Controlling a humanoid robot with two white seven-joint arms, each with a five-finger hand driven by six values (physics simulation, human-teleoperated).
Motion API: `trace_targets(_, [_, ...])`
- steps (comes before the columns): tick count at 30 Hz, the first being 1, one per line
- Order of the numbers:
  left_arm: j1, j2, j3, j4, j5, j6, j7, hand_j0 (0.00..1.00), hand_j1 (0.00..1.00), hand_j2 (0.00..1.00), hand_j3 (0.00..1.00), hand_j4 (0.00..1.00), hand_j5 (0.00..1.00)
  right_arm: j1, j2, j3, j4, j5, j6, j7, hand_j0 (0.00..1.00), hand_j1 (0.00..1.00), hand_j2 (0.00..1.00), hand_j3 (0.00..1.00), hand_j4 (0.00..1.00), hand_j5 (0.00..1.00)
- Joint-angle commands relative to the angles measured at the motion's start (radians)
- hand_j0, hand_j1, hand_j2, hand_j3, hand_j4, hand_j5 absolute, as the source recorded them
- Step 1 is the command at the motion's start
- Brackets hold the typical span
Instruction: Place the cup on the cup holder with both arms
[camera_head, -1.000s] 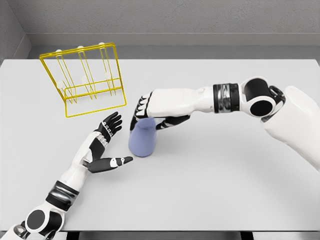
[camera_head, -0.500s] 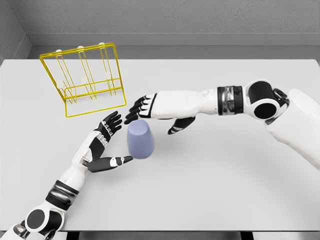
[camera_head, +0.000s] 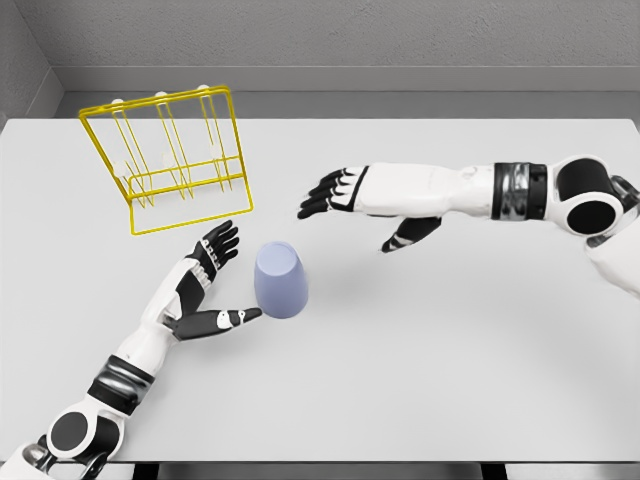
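A lavender-blue cup (camera_head: 281, 280) stands upside down on the white table (camera_head: 450, 350), left of the middle. The yellow wire cup holder (camera_head: 168, 158) with three upright pegs sits at the back left. My left hand (camera_head: 215, 280) is open just left of the cup, fingers spread and thumb pointing at its base, not touching it. My right hand (camera_head: 345, 205) hovers open above and to the right of the cup, well apart from it, with nothing in it.
The table's front edge runs along the bottom of the view. A grey wall rises behind the table's far edge.
My right hand let go of the cup, opened and drew back to the right and upward. The cup stays standing where it was. My left hand barely shifted.
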Motion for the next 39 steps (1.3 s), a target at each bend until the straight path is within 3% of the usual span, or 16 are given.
trace_targets(1, [0.000, 0.000, 0.000, -0.001, -0.001, 0.007, 0.000, 1.00, 1.00, 1.00, 1.00, 1.00, 1.00, 0.000, -0.044, -0.032, 0.006, -0.030, 0.003, -0.001, 1.00, 1.00, 1.00, 1.00, 1.00, 1.00])
trace_targets(5, [-0.002, -0.011, 0.000, -0.001, -0.029, 0.022, 0.026, 1.00, 1.00, 1.00, 1.00, 1.00, 1.00, 0.055, -0.166, -0.113, -0.001, -0.030, 0.003, -0.001, 1.00, 1.00, 1.00, 1.00, 1.00, 1.00])
trace_targets(9, [-0.002, -0.034, -0.003, 0.003, -0.087, 0.035, 0.046, 1.00, 1.00, 1.00, 1.00, 1.00, 1.00, 0.060, -0.201, -0.113, -0.003, -0.029, 0.003, -0.001, 1.00, 1.00, 1.00, 1.00, 1.00, 1.00])
trace_targets(21, [-0.009, -0.083, -0.015, 0.004, -0.136, 0.038, 0.048, 1.00, 1.00, 1.00, 1.00, 1.00, 1.00, 0.084, -0.196, -0.124, -0.001, -0.029, 0.003, -0.001, 1.00, 1.00, 1.00, 1.00, 1.00, 1.00])
trace_targets(27, [-0.031, -0.105, -0.015, 0.009, -0.138, 0.114, 0.046, 1.00, 1.00, 1.00, 1.00, 1.00, 1.00, 0.083, -0.207, -0.124, -0.032, -0.029, 0.003, -0.001, 1.00, 1.00, 1.00, 1.00, 1.00, 1.00])
trace_targets(32, [-0.034, -0.138, -0.025, 0.019, -0.170, 0.122, 0.046, 1.00, 1.00, 1.00, 1.00, 1.00, 1.00, 0.080, -0.275, -0.120, -0.026, -0.029, 0.003, -0.001, 1.00, 1.00, 1.00, 1.00, 1.00, 1.00])
trace_targets(39, [-0.051, -0.146, -0.045, 0.022, -0.170, 0.122, 0.046, 1.00, 1.00, 1.00, 1.00, 1.00, 1.00, 0.092, -0.267, -0.113, -0.003, -0.018, 0.003, -0.001, 1.00, 1.00, 1.00, 1.00, 1.00, 1.00])
